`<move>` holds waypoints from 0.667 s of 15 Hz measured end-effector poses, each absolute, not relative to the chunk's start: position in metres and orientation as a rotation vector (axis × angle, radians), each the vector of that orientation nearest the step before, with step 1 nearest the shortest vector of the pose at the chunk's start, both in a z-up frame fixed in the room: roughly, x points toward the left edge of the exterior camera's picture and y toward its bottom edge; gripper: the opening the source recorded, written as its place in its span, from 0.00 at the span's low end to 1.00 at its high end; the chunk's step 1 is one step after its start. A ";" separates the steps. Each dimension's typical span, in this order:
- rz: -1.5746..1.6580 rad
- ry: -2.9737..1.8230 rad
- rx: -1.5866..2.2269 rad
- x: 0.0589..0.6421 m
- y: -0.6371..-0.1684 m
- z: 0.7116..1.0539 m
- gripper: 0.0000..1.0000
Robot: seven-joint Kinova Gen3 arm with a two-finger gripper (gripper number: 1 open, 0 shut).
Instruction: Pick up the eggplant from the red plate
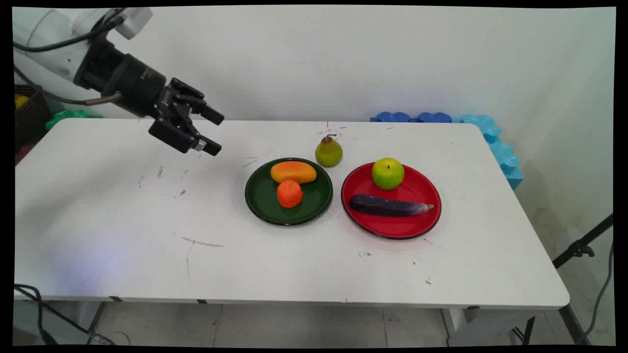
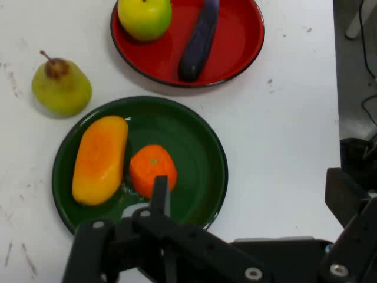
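Gripper (image 1: 212,131) hangs wide and empty above the bench's (image 1: 122,235) far left, nothing grasped yet. Mango (image 1: 293,172) and orange (image 1: 289,193) sit on green plate (image 1: 260,206); apple (image 1: 387,173), eggplant (image 1: 390,206) on red plate (image 1: 392,228); pear (image 1: 328,152) stands just behind.

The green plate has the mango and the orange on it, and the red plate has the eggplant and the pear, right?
Not quite. The red plate holds the eggplant and a green apple, not the pear. The main view shows the pear standing on the table behind the plates. The green plate does hold the mango and orange.
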State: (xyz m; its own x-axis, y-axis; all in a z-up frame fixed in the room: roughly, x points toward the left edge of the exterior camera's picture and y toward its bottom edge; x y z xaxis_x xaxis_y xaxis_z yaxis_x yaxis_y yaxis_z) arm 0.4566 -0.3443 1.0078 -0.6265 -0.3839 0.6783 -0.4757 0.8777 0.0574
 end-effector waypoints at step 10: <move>0.208 -2.330 0.632 0.370 -0.380 1.029 1.00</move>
